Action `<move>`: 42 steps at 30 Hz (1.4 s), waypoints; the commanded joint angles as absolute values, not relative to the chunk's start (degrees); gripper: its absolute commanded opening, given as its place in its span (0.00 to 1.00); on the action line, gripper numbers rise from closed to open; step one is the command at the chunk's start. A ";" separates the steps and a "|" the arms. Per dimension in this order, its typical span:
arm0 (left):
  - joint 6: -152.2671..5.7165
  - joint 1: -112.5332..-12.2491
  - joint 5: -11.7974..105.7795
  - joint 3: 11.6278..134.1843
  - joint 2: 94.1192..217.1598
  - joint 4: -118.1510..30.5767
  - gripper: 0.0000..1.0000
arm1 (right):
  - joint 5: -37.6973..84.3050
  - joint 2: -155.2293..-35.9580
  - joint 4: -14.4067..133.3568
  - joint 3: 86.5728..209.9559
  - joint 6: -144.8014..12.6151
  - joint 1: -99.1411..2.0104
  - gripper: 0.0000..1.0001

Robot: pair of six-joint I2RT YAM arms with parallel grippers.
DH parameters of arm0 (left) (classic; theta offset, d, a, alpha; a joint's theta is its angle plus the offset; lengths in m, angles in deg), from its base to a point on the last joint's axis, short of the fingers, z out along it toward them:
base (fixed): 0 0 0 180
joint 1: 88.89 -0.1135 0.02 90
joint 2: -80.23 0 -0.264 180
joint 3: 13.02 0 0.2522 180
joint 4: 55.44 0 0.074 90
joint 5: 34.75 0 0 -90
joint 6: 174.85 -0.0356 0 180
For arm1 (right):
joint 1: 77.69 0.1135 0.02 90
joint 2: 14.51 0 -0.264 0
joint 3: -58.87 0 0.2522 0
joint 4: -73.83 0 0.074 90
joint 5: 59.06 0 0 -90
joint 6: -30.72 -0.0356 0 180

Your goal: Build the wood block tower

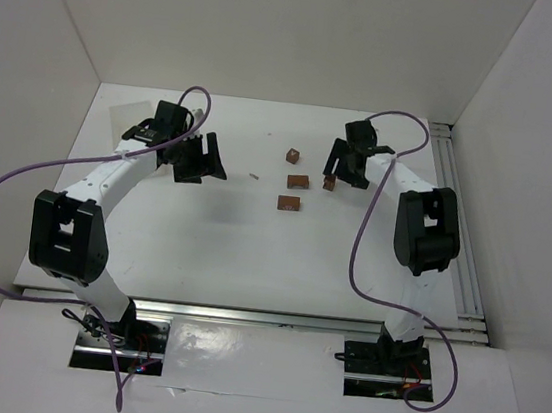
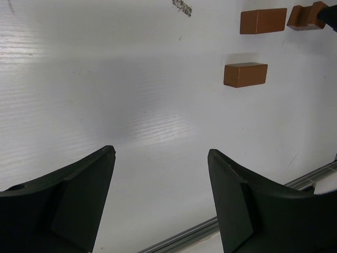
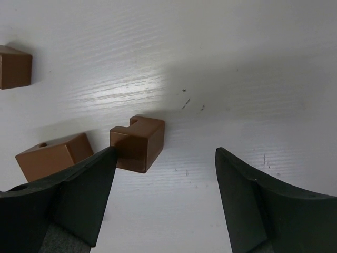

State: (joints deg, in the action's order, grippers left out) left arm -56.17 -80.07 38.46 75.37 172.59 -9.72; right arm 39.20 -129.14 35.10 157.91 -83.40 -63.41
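Several reddish-brown wood blocks lie apart on the white table, none stacked, so no tower shows. In the top view there is a cube (image 1: pixel 292 154), a brick (image 1: pixel 298 181), a brick (image 1: pixel 288 203) and a small notched block (image 1: pixel 329 182). My right gripper (image 1: pixel 338 174) is open just over the notched block (image 3: pixel 138 143), which sits at the tip of its left finger (image 3: pixel 84 190); a brick (image 3: pixel 52 155) lies beside it. My left gripper (image 1: pixel 203 169) is open and empty, well left of the blocks; two bricks (image 2: pixel 245 74) (image 2: pixel 263 21) show far ahead of it.
A small dark scuff mark lies between the left gripper and the blocks. White walls enclose the table. A metal rail (image 1: pixel 456 219) runs along the right edge and another (image 1: pixel 272 319) along the near edge.
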 commanded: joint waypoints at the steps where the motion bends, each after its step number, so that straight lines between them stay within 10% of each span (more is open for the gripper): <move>1: -56.38 -79.84 37.94 76.67 172.17 -10.57 0.84 | 38.77 -127.90 37.83 156.39 -84.59 -63.10 0.82; 31: -56.38 -79.84 38.99 75.62 172.17 -10.57 0.84 | 39.29 -136.15 36.34 162.54 -83.45 -60.99 0.74; 38: -56.38 -79.84 38.47 75.62 172.17 -10.57 0.82 | 43.41 -132.39 35.11 163.07 -82.39 -60.47 0.41; 42: -56.90 -79.84 38.47 75.62 172.17 -10.57 0.82 | 45.71 -125.88 35.64 160.53 -80.90 -57.83 0.39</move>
State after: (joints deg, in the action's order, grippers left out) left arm -56.19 -80.07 38.52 75.37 172.59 -9.74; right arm 42.67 -134.52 35.78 160.77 -82.30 -60.26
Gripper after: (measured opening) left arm 0.827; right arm 0.566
